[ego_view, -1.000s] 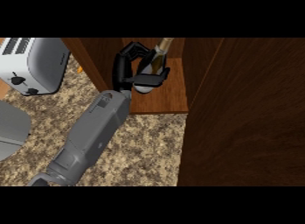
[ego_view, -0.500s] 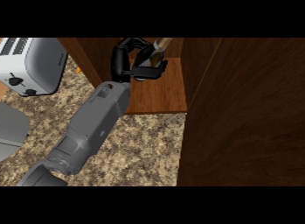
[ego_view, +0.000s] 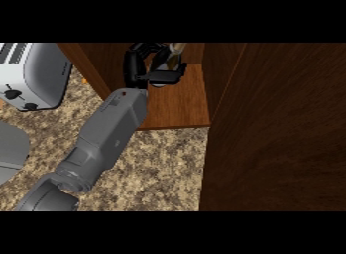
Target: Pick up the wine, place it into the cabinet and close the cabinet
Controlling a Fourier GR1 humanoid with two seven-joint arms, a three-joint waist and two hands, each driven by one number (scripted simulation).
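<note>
Dark brown wood fills the right side of the head view: the open cabinet door stands there, and beside it the lighter wooden cabinet shelf runs back toward the top edge of the view. One grey forearm comes up from the lower left corner of the speckled stone counter and reaches over the shelf's front edge. From this view alone it is hard to say for sure which arm it is; it enters at the left, so it reads as the left one. Its black left hand sits over the back part of the shelf, fingers curled round the wine bottle, of which only a pale, tan stretch shows between the fingers, tilted toward the top right. Whether the bottle's base touches the shelf cannot be told, as the hand hides it. A white toaster stands at the counter's upper left edge, well apart from the hand. A grey rounded shape lies at the left edge of the counter.
</note>
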